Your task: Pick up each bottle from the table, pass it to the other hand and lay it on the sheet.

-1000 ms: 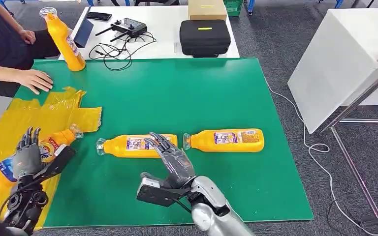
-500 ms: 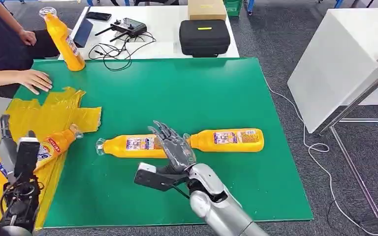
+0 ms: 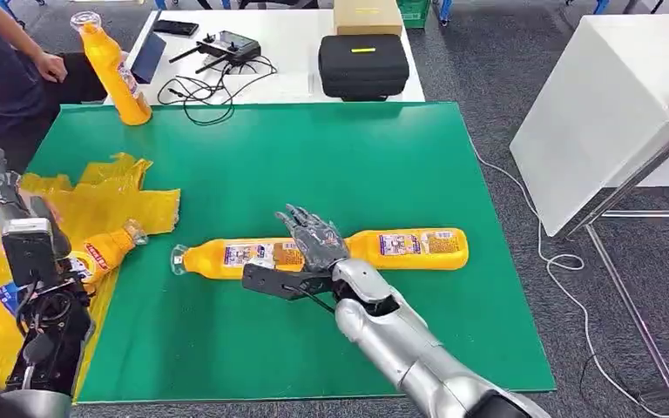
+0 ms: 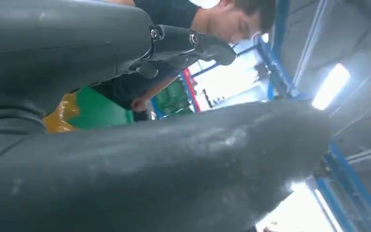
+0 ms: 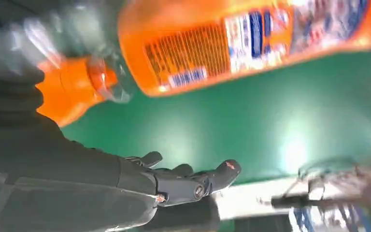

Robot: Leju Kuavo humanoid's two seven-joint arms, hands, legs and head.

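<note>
Two orange bottles lie end to end on the green mat: the left bottle (image 3: 226, 258) and the right bottle (image 3: 411, 247). My right hand (image 3: 314, 244) hovers over the spot where they meet, fingers spread and holding nothing. In the right wrist view an orange bottle (image 5: 251, 43) lies just beyond the outstretched fingers (image 5: 193, 181). A third bottle (image 3: 96, 254) lies on the yellow sheet (image 3: 104, 202). A fourth bottle (image 3: 115, 70) stands upright at the back left. My left hand (image 3: 4, 187) is raised above the sheet, empty, its thumb and fingers (image 4: 193, 41) apart.
A person in a dark top (image 3: 0, 78) sits at the mat's far left corner. A white table behind holds a black case (image 3: 362, 65), a cardboard box (image 3: 366, 16), a controller and cables (image 3: 218, 83). A white panel (image 3: 601, 104) stands to the right.
My right hand moved forward over the junction of the two lying bottles. My left hand lifted off the bottle on the sheet and rose. The person's hand moved in over the sheet.
</note>
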